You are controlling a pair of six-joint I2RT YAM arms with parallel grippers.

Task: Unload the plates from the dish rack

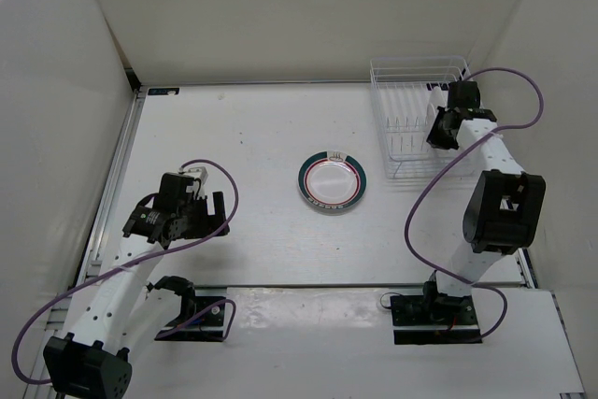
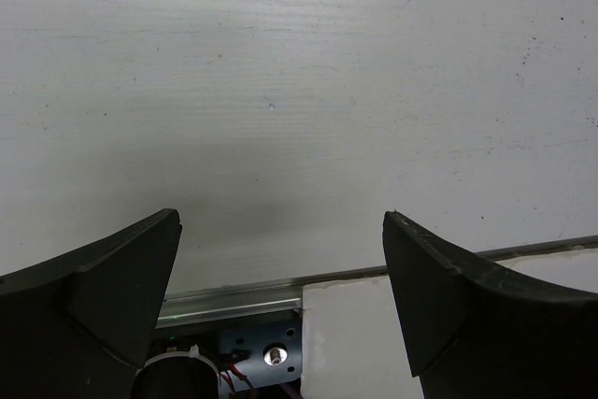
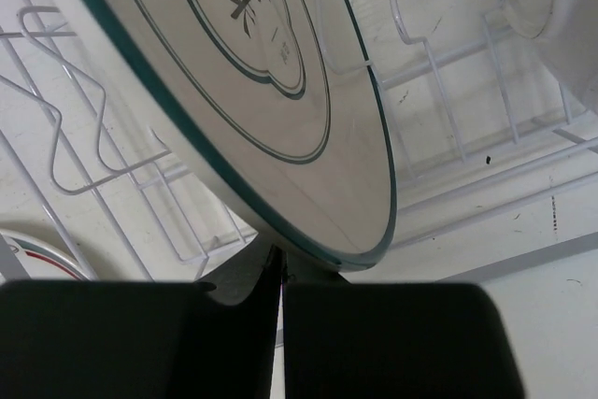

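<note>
Our right gripper (image 3: 278, 273) is inside the dish rack (image 3: 448, 91). Its fingers are pressed together with no gap showing, and their tips sit right at the lower rim of the thin-rimmed plate (image 3: 252, 91) with the central drawing, which stands tilted among the wires. We cannot tell whether that rim is pinched, and we judge that it probably is not. To do this well, we open, slide one finger down each side of the rim, close firmly, then lift straight up clear of the tines before swinging out. The green-rimmed plate (image 1: 333, 181) lies flat on the table (image 1: 243, 137). Our left gripper (image 2: 280, 221) hangs wide open, holding nothing.
</note>
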